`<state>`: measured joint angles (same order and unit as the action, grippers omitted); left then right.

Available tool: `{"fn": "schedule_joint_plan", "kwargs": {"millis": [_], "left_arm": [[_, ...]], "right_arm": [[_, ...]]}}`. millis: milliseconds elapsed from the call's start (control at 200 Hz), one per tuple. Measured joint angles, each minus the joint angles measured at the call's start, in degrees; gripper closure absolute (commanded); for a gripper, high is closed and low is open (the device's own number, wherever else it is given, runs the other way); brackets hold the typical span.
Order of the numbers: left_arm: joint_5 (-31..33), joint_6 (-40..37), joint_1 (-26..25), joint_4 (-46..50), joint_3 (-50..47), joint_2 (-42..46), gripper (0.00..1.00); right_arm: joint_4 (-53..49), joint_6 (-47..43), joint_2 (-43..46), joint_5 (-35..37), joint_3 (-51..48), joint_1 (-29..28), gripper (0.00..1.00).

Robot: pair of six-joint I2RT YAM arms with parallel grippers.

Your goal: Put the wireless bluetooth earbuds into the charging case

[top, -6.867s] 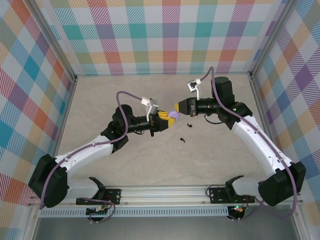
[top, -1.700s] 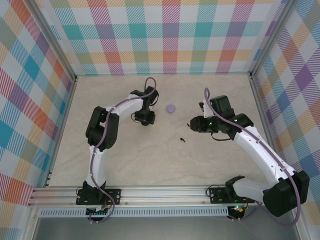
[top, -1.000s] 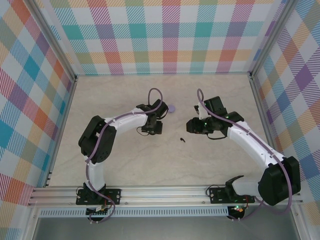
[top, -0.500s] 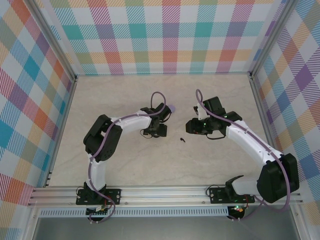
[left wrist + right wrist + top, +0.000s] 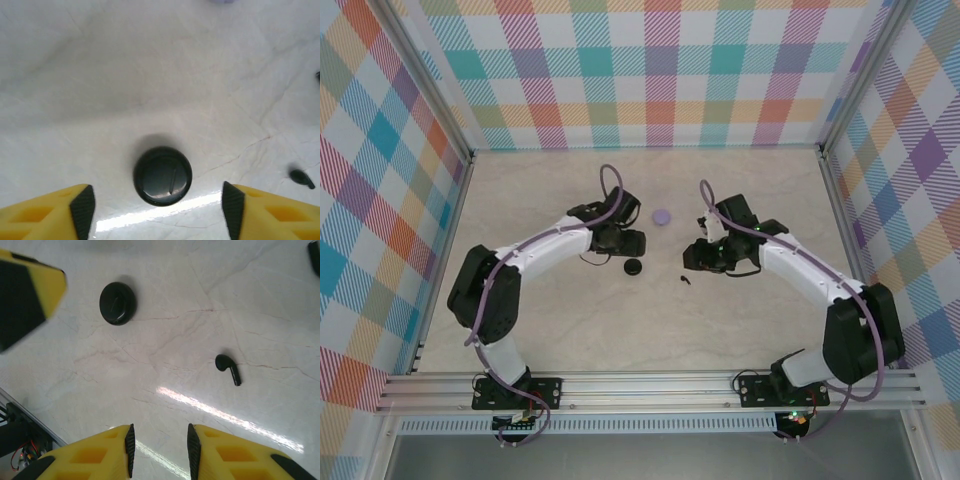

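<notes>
Left wrist view's top edge cuts off the lilac case (image 5: pixel 223 1).

Both arms reach inward — left gripper (image 5: pixel 157 210) gaping wide, right gripper (image 5: pixel 160 449) narrowly parted.

Nearer round case (image 5: pixel 633 266) lies left of 1 earbud (image 5: pixel 684 279).
</notes>
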<state>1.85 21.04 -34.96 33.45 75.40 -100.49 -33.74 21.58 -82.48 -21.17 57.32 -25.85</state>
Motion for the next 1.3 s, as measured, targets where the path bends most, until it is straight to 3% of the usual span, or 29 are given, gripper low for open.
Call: {"fn": "schedule_joint_plan", "kwargs": {"millis": [210,375,705,1300], "left_arm": [[-8.6,-3.4,7.5,-3.0,-1.1,-2.5,0.54],[-14.1,-4.7,10.7,-4.7,-1.0,-7.3,0.58],[-20.9,-7.0,11.2,-5.9,0.4,-13.1,0.64],[-22.4,-7.1,11.5,-9.7,-5.5,-10.1,0.70]], "right_arm": [[2.2,3.1,-10.4,-0.8,4.7,-5.8,0.73],[4.9,6.4,-19.4,-1.1,10.5,-9.6,0.85],[8.5,13.3,-29.9,-1.0,14.0,-13.0,0.93],[9.1,16.8,-33.1,3.5,18.2,-13.2,0.96]]}}
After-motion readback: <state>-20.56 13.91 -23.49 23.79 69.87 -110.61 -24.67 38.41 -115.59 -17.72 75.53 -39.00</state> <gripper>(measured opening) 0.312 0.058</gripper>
